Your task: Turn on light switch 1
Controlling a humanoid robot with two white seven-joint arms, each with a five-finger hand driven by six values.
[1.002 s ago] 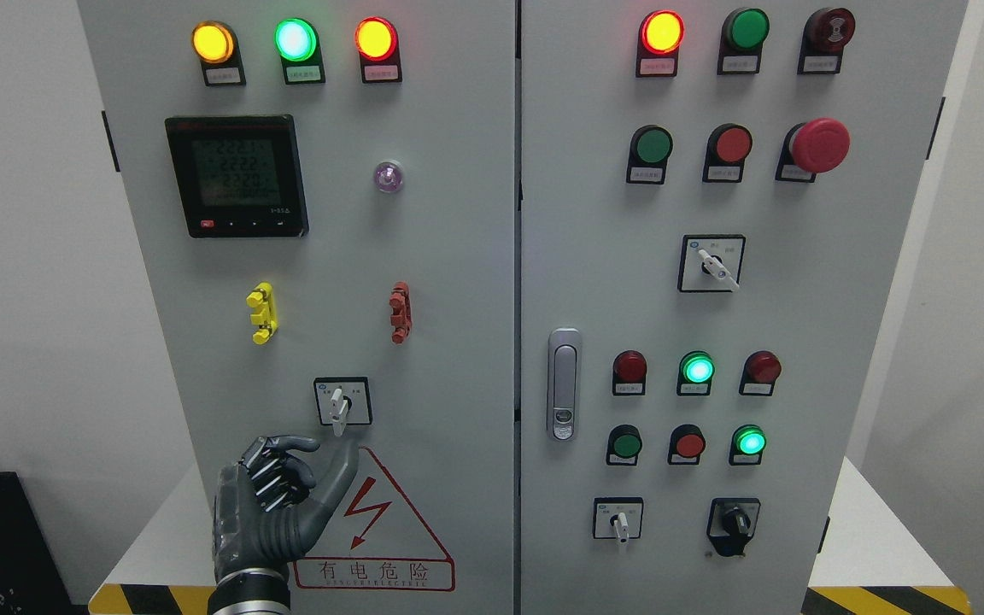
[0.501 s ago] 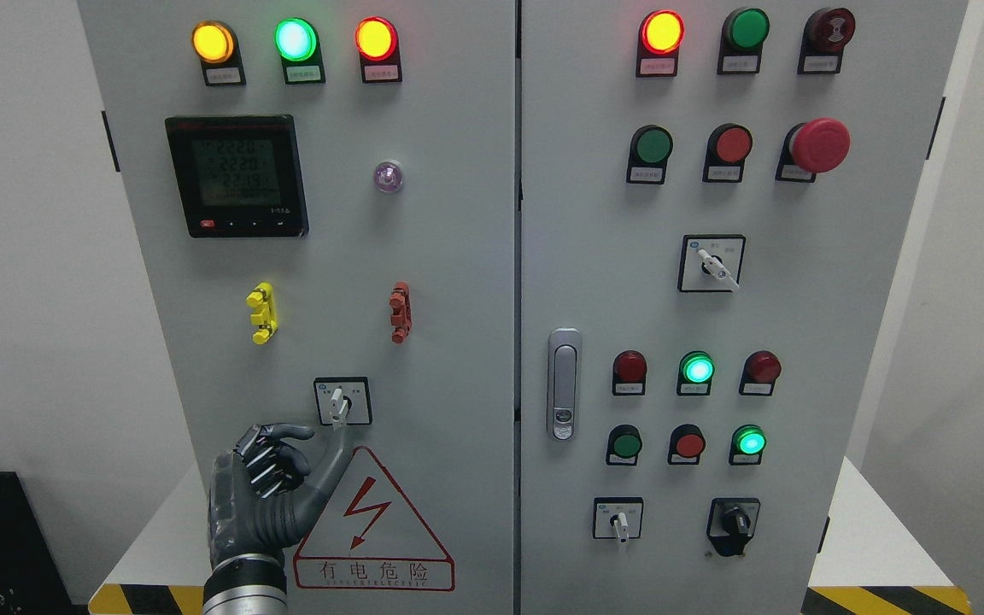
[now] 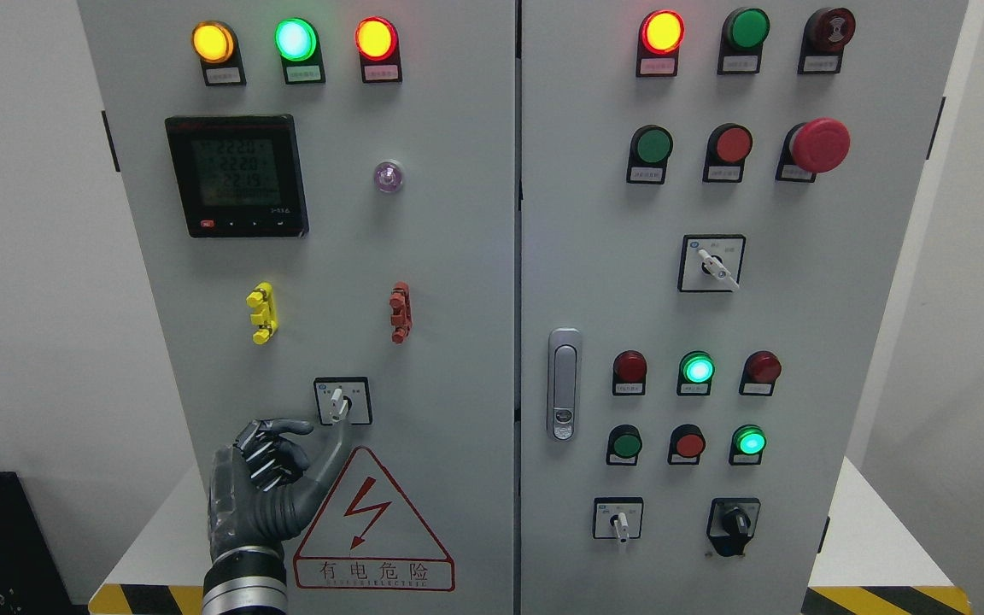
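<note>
Light switch 1 point(image 3: 339, 403) is sitting low on the left cabinet door point(image 3: 449, 256), lever pointing down; the left hand point(image 3: 274, 474) is reaching from below-left, fingers curled, thumb touching its tip, gripping nothing.

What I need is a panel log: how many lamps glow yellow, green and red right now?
Yellow lamps: 1
Green lamps: 3
Red lamps: 2
Total: 6
</note>
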